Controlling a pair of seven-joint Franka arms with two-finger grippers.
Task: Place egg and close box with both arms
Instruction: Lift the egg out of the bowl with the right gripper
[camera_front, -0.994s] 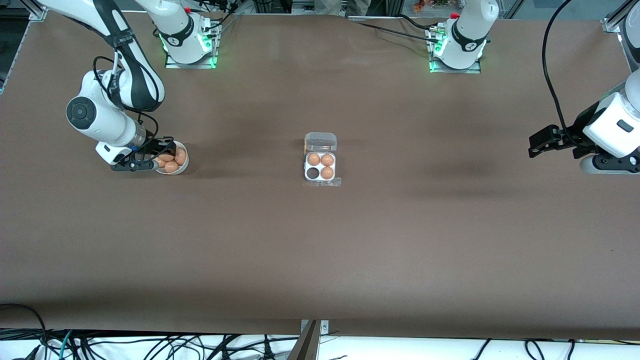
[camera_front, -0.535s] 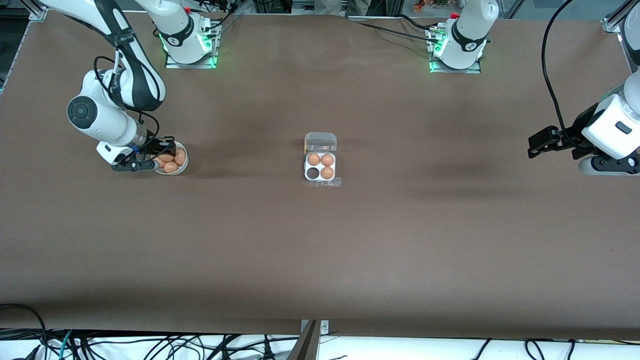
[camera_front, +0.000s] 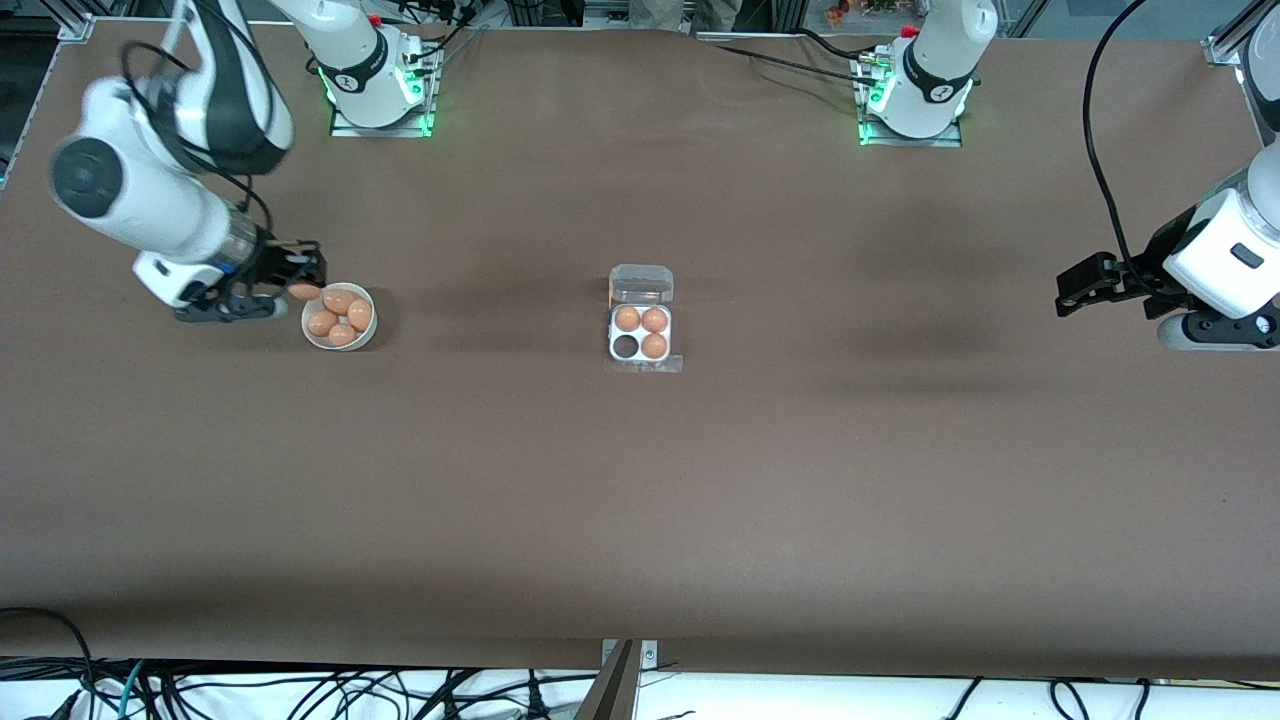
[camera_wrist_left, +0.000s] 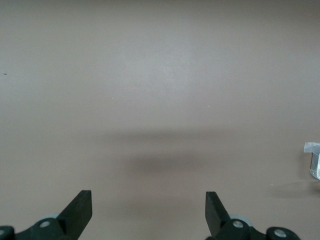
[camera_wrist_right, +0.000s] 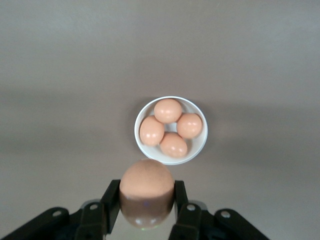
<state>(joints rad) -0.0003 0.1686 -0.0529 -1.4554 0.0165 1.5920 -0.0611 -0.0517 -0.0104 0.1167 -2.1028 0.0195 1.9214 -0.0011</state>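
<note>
My right gripper (camera_front: 303, 280) is shut on an orange-brown egg (camera_front: 303, 292) and holds it in the air beside the white bowl (camera_front: 372, 334). In the right wrist view the egg (camera_wrist_right: 146, 192) sits between the two fingers (camera_wrist_right: 111, 200), with the bowl (camera_wrist_right: 140, 145) below holding several eggs. The box (camera_front: 640, 342) stands mid-table with its clear lid (camera_front: 641, 284) open; three cells hold eggs and one cell (camera_front: 626, 346) is empty. My left gripper (camera_front: 1068, 294) is open and empty, waiting over the left arm's end of the table; its fingertips (camera_wrist_left: 80, 207) show wide apart.
The brown table (camera_front: 640, 480) spreads wide around the box. A corner of the box (camera_wrist_left: 313, 160) shows at the edge of the left wrist view. Cables (camera_front: 300, 695) lie along the table's front edge.
My right gripper has risen out of the bowl with an egg in it and moved toward the right arm's end of the table. The left arm has barely moved.
</note>
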